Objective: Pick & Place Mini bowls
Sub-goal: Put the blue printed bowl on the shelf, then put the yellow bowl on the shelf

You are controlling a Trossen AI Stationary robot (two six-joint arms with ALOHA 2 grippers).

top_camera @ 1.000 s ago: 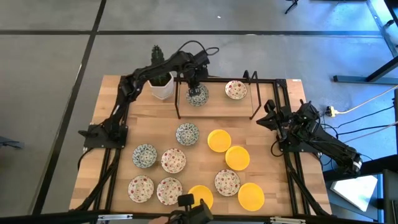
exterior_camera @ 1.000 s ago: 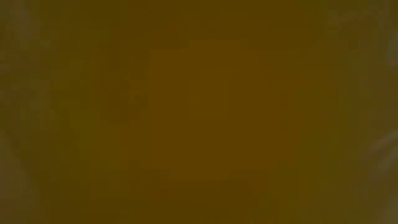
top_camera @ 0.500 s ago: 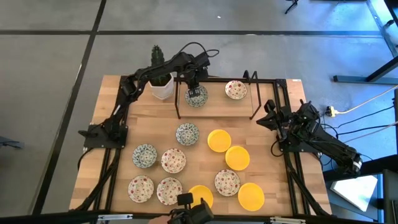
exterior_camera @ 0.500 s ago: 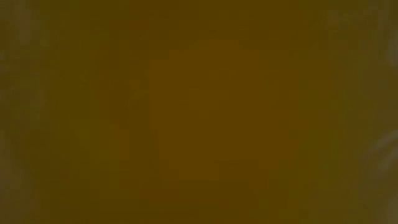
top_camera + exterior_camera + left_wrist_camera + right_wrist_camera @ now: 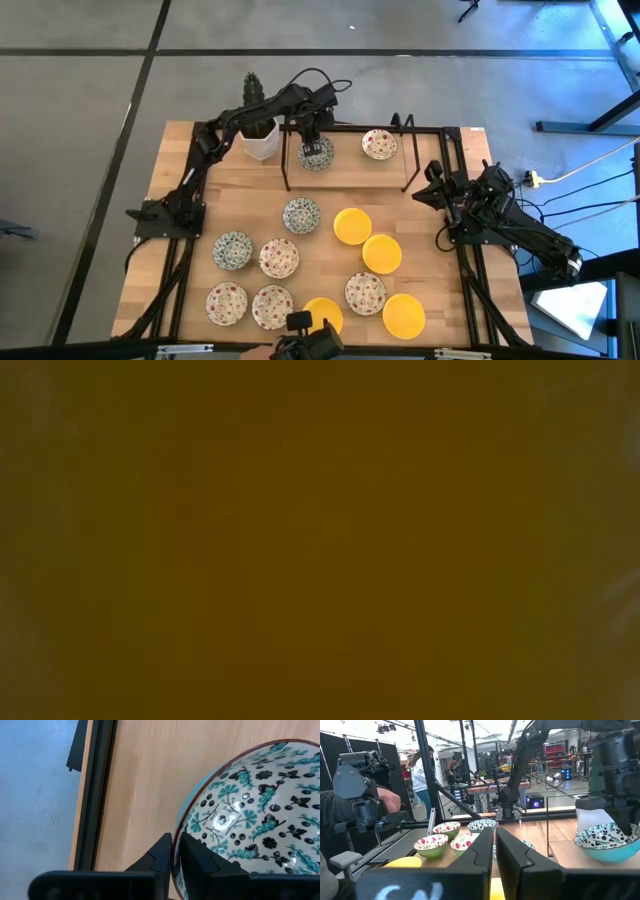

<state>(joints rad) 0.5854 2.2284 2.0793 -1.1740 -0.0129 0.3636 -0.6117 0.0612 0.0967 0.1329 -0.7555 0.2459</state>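
While my left end effector [image 5: 172, 857] pinches the rim of a blue-green bowl [image 5: 317, 153] resting on the far tabletop [image 5: 250, 200] beside a speckled bowl [image 5: 379, 144], ten bowls await nearer; my right end effector [image 5: 491, 847], pressed together, idles at the edge

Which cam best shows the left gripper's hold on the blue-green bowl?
Left wrist view: the left gripper straddles the blue-green bowl rim. High view shows it small; right wrist view from the side, far off; low view shows nothing.
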